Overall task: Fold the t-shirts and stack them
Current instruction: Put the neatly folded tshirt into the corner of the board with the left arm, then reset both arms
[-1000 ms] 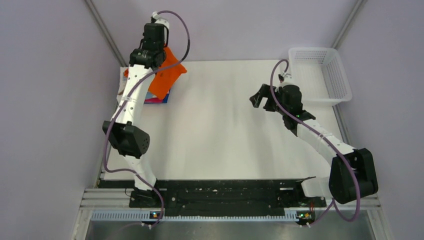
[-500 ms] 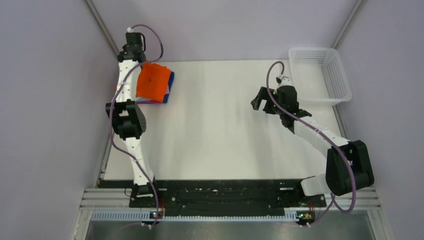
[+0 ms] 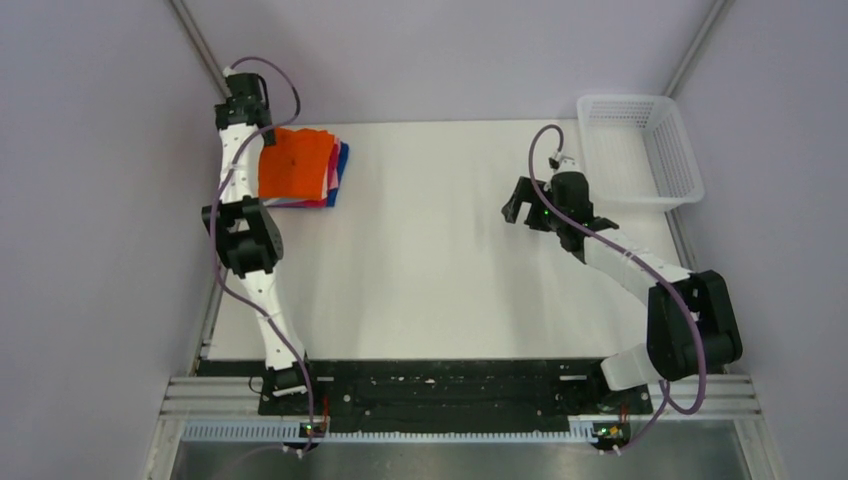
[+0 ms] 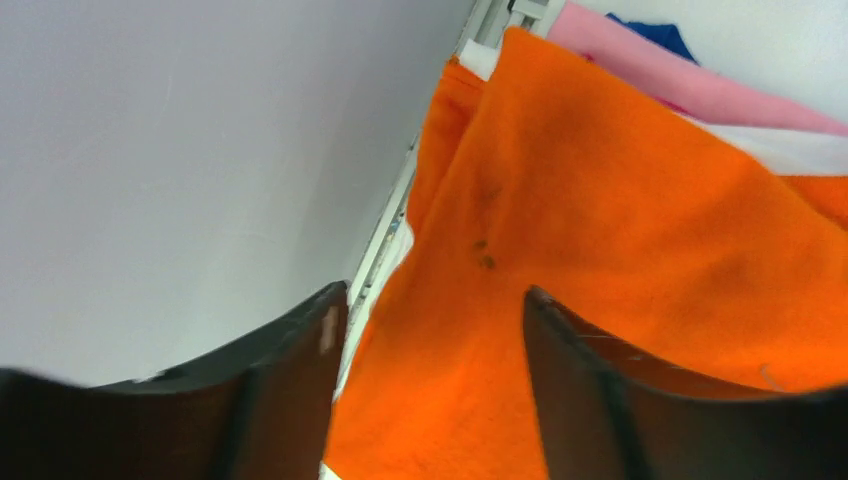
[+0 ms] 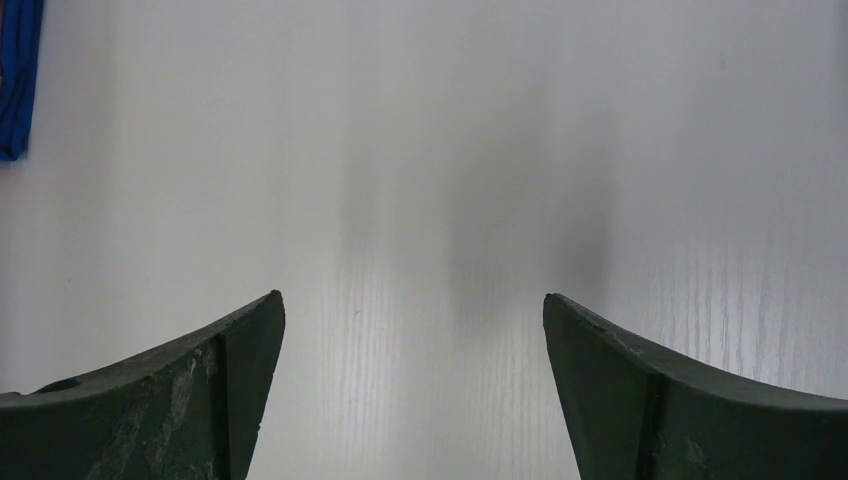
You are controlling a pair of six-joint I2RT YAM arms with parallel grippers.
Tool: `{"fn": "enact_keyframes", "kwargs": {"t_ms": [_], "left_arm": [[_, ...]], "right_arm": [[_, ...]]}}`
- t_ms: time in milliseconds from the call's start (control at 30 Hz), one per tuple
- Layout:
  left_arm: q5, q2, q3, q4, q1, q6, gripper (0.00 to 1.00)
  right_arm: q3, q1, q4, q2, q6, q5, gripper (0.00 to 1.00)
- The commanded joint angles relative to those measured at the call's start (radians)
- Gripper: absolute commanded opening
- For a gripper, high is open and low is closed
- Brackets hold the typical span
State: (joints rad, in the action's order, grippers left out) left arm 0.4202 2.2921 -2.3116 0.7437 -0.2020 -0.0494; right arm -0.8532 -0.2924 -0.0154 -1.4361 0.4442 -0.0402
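Note:
A bright orange t-shirt (image 3: pixel 295 165) lies folded on top of a stack at the table's far left corner. Under it, pink (image 3: pixel 328 187) and blue (image 3: pixel 343 163) edges of other folded t-shirts peek out. My left gripper (image 3: pixel 262 135) hovers at the stack's left rim by the wall, open and holding nothing. In the left wrist view its gripper (image 4: pixel 432 295) stands apart over the orange t-shirt (image 4: pixel 620 220), with pink (image 4: pixel 650 70), white (image 4: pixel 790 145) and blue (image 4: pixel 650 30) layers beyond. My right gripper (image 3: pixel 520 195) is open over bare table; in its wrist view the gripper (image 5: pixel 412 297) is empty.
A white mesh basket (image 3: pixel 640 150) stands at the far right corner. The side wall (image 4: pixel 200 150) is close on the left of the stack. A blue cloth edge (image 5: pixel 15 80) shows at the far left of the right wrist view.
My left gripper has opened and let go of the orange t-shirt, which now lies flat on the stack. The left arm swung left and lowered. The right arm barely shifted.

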Motion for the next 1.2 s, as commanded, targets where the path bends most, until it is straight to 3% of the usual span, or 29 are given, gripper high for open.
{"fn": "enact_keyframes", "kwargs": {"t_ms": [0,33,133,300,467,533,733,867,1000,1167], "left_arm": [[0.025,-0.024,-0.048,-0.007,0.001,0.047,0.93],[0.027,-0.034,-0.047,0.000,0.001,0.046,0.98],[0.005,-0.097,-0.042,0.025,0.004,0.105,0.99],[-0.195,-0.281,0.086,0.020,0.020,0.222,0.99],[-0.360,-0.548,0.456,-0.107,0.101,0.341,0.99],[-0.406,-0.684,0.673,-0.217,0.154,0.382,0.99],[-0.407,-1.074,1.306,-0.584,0.407,0.434,0.99],[-0.454,-1.264,1.647,-0.805,0.434,0.523,0.99],[-0.363,-1.379,1.791,-0.825,0.434,0.525,0.99],[-0.325,-1.443,1.815,-0.813,0.434,0.529,0.99]], "right_arm": [[-0.061,-0.005,-0.006,-0.006,-0.019,0.020,0.99],[-0.061,-0.005,-0.003,-0.003,-0.018,0.020,0.99],[-0.056,-0.005,0.004,0.020,-0.013,0.020,0.99],[-0.006,-0.004,0.011,0.107,0.018,0.037,0.99],[0.090,-0.002,0.065,0.241,0.087,0.132,0.99],[0.140,0.001,0.091,0.297,0.118,0.170,0.99],[0.313,0.023,0.156,0.546,0.203,0.290,0.99],[0.407,0.024,0.173,0.684,0.234,0.352,0.99],[0.502,0.023,0.155,0.782,0.253,0.392,0.99],[0.560,0.023,0.151,0.851,0.247,0.418,0.99]]}}
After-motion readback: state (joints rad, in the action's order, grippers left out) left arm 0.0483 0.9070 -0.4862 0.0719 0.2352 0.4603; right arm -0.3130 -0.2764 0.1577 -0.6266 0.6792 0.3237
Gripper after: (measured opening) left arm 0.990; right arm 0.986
